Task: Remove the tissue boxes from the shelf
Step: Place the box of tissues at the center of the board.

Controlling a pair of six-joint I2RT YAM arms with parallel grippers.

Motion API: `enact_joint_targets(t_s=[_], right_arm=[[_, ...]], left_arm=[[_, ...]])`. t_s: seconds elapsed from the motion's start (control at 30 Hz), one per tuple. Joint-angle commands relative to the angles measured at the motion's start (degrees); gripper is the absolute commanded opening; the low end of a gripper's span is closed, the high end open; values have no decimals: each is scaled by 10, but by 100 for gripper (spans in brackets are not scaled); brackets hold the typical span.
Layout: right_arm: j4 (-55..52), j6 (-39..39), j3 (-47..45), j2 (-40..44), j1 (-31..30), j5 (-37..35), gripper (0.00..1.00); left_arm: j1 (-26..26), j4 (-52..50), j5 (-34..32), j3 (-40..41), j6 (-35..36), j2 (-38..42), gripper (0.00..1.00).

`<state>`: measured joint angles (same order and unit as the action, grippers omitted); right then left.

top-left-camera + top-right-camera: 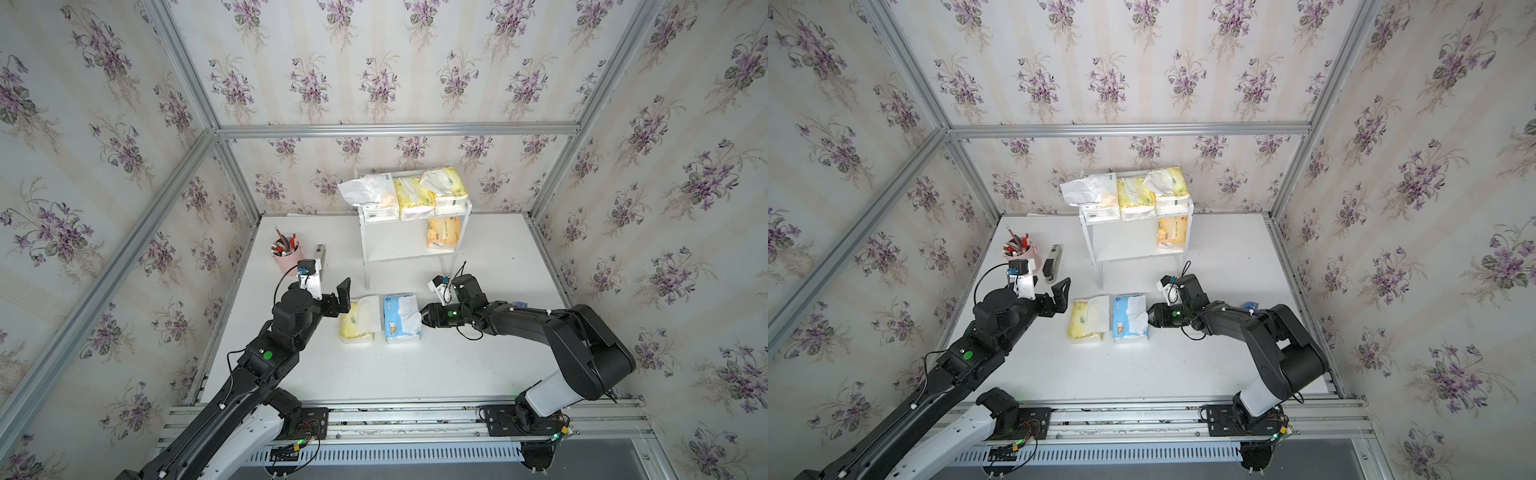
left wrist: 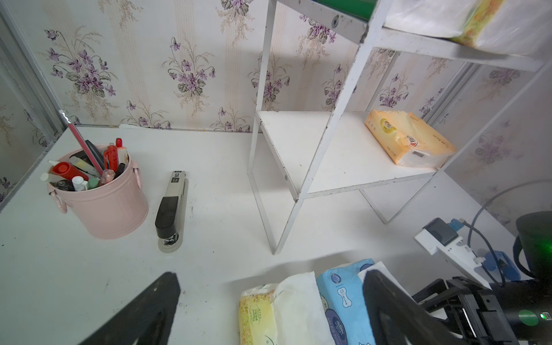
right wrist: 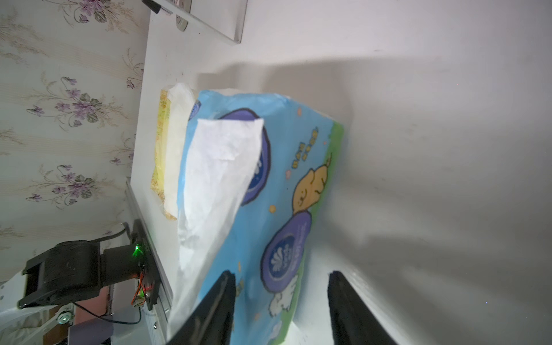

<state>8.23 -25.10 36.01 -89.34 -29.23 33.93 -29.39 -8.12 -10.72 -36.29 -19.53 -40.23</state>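
The white shelf (image 1: pixel 399 245) stands at the back of the table. On its top board lie a white tissue box (image 1: pixel 372 193) and two pale yellow ones (image 1: pixel 413 201) (image 1: pixel 446 185). An orange one (image 1: pixel 442 233) lies on the lower board at the right end. In front of the shelf, on the table, a pale yellow pack (image 1: pixel 357 322) and a blue-and-white pack (image 1: pixel 401 318) lie side by side. My right gripper (image 3: pixel 280 277) is open around the blue pack's end, with a gap at one finger. My left gripper (image 2: pixel 273 301) hangs wide open just left of the yellow pack.
A pink pen cup (image 2: pixel 101 197) and a stapler (image 2: pixel 171 206) sit left of the shelf, just beyond my left wrist. Wallpapered walls with metal frame rails close in the table on three sides.
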Motion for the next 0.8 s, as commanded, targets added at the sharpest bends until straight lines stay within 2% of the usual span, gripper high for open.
enact_joint_targets(t_s=[0.0, 0.27, 0.47, 0.63, 0.77], right_arm=[[-59, 44, -1, 29, 1, -45, 54], [-146, 129, 9, 154, 1, -156, 56], [-119, 212, 7, 272, 1, -256, 57], [-82, 326, 25, 329, 1, -262, 57], [-75, 430, 57, 318, -5, -246, 58]], left_arm=[[0, 7, -6, -2, -7, -1, 99], [1, 56, 57, 35, -92, -35, 99], [1, 128, 127, 63, -180, -91, 99], [0, 134, 122, 72, -259, -139, 99], [0, 131, 116, 78, -314, -167, 99]])
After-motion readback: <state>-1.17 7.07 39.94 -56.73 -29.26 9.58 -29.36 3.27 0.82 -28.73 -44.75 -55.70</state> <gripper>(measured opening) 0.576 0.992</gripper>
